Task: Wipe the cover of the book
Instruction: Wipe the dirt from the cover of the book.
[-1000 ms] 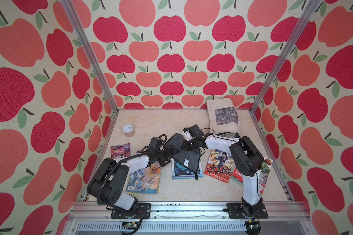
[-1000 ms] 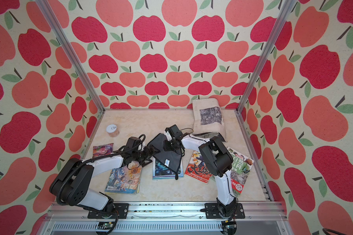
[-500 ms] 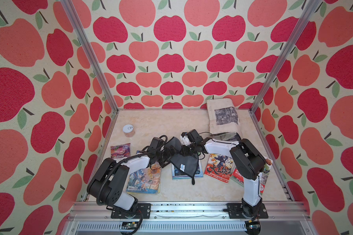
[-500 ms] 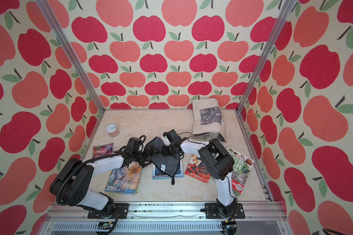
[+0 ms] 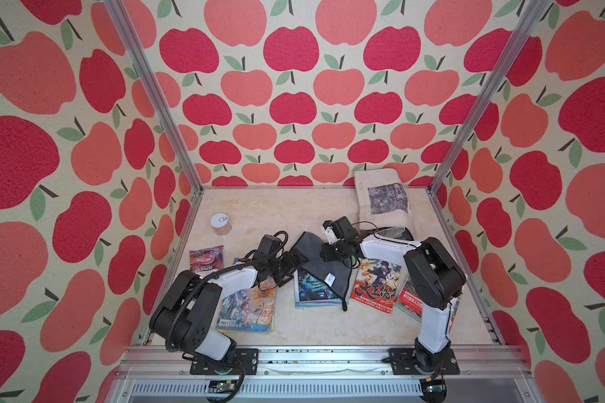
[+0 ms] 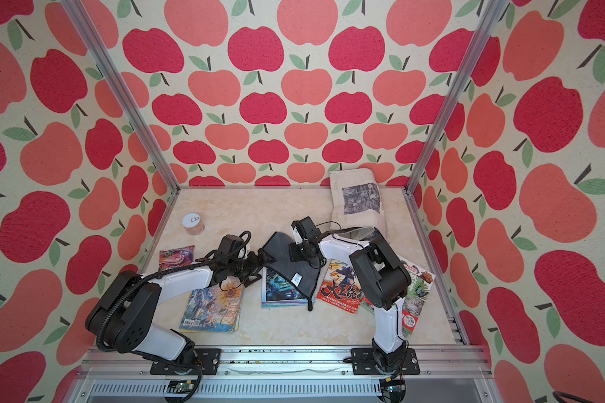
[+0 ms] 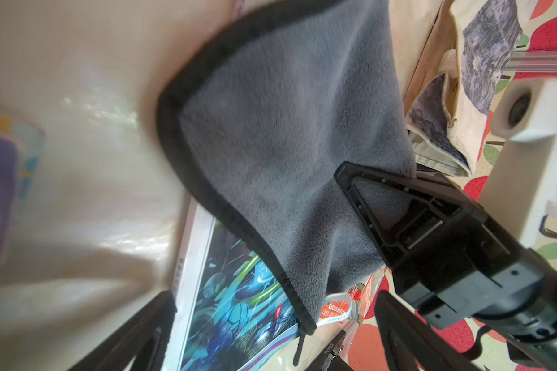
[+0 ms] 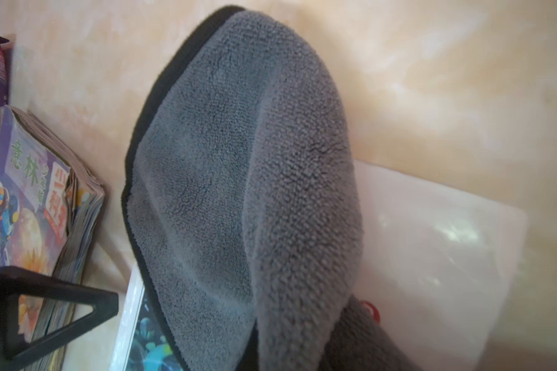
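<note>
Over the last second the grey cloth (image 5: 316, 265) had swung toward the left arm and then back past where it had started, its hanging loop tracing across the blue-cover book (image 5: 311, 296).

The right gripper (image 5: 325, 252) was pinched tight on a bunched fold of the cloth. The rest draped down over the book's far half. How firmly the fabric pressed on the cover could not be told.

The left gripper (image 5: 296, 268) stood with its jaws spread wide and held nothing.

To wipe well, the right arm would probably need to sit lower, so that a broad pad of fabric lay on the cover instead of a trailing hem. It would then draw long strokes down to the near edge, which was bare. A light book may slide, so the left gripper could usefully pin a corner.

The book lay flat on the table (image 5: 276, 216) between a sunflower-cover book (image 5: 248, 310) and a red manga (image 5: 376, 282). It sat below and nearer than the right jaws, and its far left corner was just beside the open left jaws.
</note>
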Controlling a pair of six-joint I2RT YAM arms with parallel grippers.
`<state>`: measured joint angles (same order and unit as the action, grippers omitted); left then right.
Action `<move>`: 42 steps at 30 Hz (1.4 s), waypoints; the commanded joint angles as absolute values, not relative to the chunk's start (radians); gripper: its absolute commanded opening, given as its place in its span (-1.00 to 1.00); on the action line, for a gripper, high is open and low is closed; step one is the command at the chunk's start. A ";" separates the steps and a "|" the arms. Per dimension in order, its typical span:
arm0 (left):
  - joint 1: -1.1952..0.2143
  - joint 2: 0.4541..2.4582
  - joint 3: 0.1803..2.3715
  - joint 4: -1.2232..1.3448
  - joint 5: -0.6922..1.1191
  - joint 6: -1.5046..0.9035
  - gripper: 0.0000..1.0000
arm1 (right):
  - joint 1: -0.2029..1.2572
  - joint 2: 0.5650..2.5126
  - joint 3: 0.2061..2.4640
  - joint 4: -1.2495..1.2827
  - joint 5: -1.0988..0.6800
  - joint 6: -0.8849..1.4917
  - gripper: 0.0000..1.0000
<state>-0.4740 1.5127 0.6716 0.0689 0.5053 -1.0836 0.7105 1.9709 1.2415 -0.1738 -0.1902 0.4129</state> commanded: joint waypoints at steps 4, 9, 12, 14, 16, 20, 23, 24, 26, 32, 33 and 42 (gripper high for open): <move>-0.480 1.514 0.686 0.069 0.479 -1.081 0.99 | 0.774 2.111 1.427 -0.152 -0.229 0.451 -1.00; -0.480 1.507 0.699 0.037 0.476 -1.068 0.99 | 0.790 2.140 1.457 -0.147 -0.246 0.467 -1.00; -0.473 1.494 0.679 0.059 0.470 -1.080 0.99 | 0.800 2.119 1.412 -0.145 -0.264 0.474 -1.00; -0.468 1.490 0.675 0.072 0.474 -1.082 0.99 | 0.813 2.076 1.344 -0.133 -0.263 0.480 -1.00; -0.467 1.482 0.673 0.081 0.477 -1.076 0.99 | 0.834 2.016 1.260 -0.123 -0.256 0.485 -1.00; -0.461 1.463 0.655 0.081 0.470 -1.069 0.99 | 0.901 1.889 1.115 -0.141 -0.203 0.474 -1.00; -0.453 1.474 0.663 0.077 0.488 -1.064 0.99 | 0.939 1.785 1.013 -0.147 -0.171 0.483 -1.00; -0.453 1.481 0.665 0.075 0.491 -1.062 0.99 | 0.950 1.754 0.981 -0.147 -0.168 0.490 -1.00; -0.450 1.484 0.668 0.075 0.495 -1.062 0.99 | 0.969 1.703 0.931 -0.147 -0.163 0.505 -1.00; -0.432 1.433 0.686 0.047 0.487 -1.060 0.99 | 0.989 1.687 0.896 -0.123 -0.180 0.530 -1.00; -0.426 1.418 0.699 0.026 0.486 -1.052 0.99 | 0.985 1.704 0.919 -0.128 -0.176 0.524 -1.00; -0.361 1.213 0.780 -0.225 0.433 -0.968 0.99 | 0.913 1.960 1.221 -0.092 -0.187 0.494 -1.00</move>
